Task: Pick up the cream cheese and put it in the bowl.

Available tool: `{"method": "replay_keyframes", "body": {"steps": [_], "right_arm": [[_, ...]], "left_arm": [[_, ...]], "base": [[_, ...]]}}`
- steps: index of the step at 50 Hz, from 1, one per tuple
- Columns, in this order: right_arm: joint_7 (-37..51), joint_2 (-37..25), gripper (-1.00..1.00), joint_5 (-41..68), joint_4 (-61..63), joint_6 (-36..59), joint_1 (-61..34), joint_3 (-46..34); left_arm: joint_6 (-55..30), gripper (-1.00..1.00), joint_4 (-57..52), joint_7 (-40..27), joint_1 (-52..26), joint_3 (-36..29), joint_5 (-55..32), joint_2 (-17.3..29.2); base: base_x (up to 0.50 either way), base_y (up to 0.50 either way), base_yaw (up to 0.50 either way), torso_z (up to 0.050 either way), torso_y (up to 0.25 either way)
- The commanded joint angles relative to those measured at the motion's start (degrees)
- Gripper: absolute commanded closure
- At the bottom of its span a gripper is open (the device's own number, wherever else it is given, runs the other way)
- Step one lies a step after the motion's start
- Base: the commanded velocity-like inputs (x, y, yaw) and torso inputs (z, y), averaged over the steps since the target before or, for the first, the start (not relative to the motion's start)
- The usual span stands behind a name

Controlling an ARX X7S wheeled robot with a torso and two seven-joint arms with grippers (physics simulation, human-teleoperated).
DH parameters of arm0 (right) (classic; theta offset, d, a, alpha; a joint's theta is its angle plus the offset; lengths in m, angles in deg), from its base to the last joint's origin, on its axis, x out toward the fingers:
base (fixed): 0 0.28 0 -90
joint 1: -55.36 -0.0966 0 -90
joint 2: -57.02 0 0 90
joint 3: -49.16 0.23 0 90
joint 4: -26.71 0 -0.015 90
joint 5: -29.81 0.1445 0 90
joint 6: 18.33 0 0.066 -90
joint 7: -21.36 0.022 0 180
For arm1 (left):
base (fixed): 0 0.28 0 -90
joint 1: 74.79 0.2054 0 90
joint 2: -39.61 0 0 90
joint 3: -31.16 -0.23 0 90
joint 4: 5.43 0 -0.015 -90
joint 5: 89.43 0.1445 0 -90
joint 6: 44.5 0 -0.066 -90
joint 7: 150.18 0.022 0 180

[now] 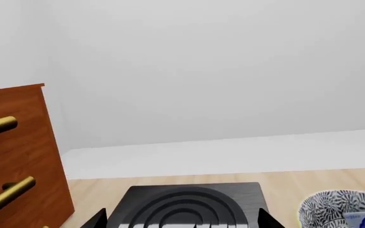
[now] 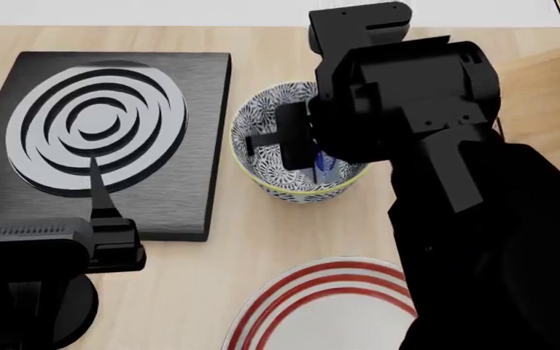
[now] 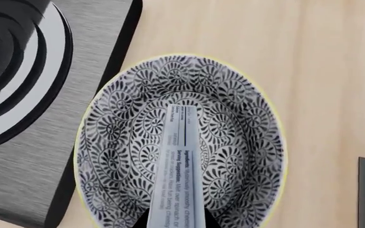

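the right hand (image 2: 300,149) hangs over the bowl (image 2: 260,117), its fingers clamped on the cream cheese (image 3: 179,166), which stands on edge inside the bowl. the left hand (image 2: 100,193) rests above the stove plate (image 2: 163,80) on the counter (image 2: 212,277), holding nothing; whether its fingers are apart cannot be told.

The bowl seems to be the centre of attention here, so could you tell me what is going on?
The right gripper is poised over the blue-and-white bowl with the cream cheese box standing on edge inside it, apparently pinched between the jaws. The box has not been released. The left gripper hangs idle over the black stove plate, holding nothing. A red-striped plate sits nearer the robot, untouched.
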State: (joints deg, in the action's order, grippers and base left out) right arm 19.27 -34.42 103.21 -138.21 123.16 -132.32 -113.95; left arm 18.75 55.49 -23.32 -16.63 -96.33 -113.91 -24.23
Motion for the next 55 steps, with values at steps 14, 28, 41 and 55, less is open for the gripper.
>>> {"method": "replay_keyframes", "body": {"steps": [14, 28, 41, 55], "right_arm": [[-1.7, 0.8, 1.0, -16.4, 0.0, 1.0, 1.6, 14.1], [-3.6, 1.4, 1.0, -28.2, 0.0, 1.9, 2.9, 24.8], [-4.4, 1.4, 1.0, -33.1, 0.0, 1.8, 3.8, 29.3], [-4.3, 1.4, 1.0, -33.1, 0.0, 1.6, 4.4, 29.2]], "left_arm": [[0.2, -1.0, -0.1, -0.1, 0.1, 0.1, 0.0, 0.1], [0.2, -1.0, -0.3, -0.1, 0.1, 0.1, 0.0, 0.1], [-0.1, -1.0, -0.3, -0.2, -0.1, 0.1, -0.1, 0.0], [-0.2, -1.0, -0.3, -0.1, -0.1, 0.0, -0.1, 0.0]], "base": [[0.0, 0.0, 0.0, 0.001, 0.0], [0.0, 0.0, 0.0, 0.0, 0.001], [0.0, 0.0, 0.0, 0.0, 0.0], [0.0, 0.0, 0.0, 0.0, 0.0]]}}
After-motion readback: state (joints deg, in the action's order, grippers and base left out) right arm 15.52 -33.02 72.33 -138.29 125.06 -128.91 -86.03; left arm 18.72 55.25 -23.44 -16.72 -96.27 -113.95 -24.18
